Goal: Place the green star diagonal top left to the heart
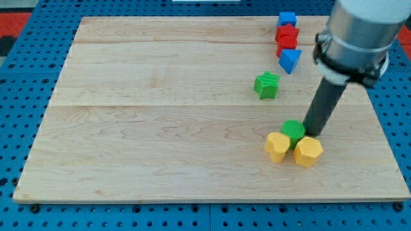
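The green star (266, 85) lies on the wooden board (160, 128), right of centre. A yellow heart-like block (277, 146) sits lower right, below and slightly right of the star. A round green block (293, 129) touches the heart's upper right side. A yellow many-sided block (307, 151) sits just right of the heart. My tip (313, 133) rests beside the round green block's right edge, just above the yellow many-sided block. It is well below and right of the green star and not touching it.
A column of blocks stands at the view's top right: a blue block (287, 19), a red block (287, 34) with another red piece under it, and a blue triangle (289, 59). The arm's grey body (359, 32) overhangs the board's right edge.
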Motion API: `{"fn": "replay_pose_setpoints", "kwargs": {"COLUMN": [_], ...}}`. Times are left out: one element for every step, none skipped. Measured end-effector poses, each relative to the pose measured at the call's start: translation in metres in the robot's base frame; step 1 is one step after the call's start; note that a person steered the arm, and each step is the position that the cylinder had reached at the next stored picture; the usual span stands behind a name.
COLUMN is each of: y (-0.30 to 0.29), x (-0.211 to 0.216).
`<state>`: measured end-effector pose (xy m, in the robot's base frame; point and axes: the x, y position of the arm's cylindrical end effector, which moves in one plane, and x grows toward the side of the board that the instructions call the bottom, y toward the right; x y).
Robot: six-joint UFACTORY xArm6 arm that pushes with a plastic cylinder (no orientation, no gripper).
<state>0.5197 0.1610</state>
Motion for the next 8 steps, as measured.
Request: {"fn": "replay_pose_setpoints", "kwargs": {"y": [0.008, 0.027, -0.024, -0.056, -0.082, -0.084, -0.098, -0.113], "x": [-0.028, -0.099, -0.125, -0.132, -0.128, -0.143, -0.153, -0.132]}}
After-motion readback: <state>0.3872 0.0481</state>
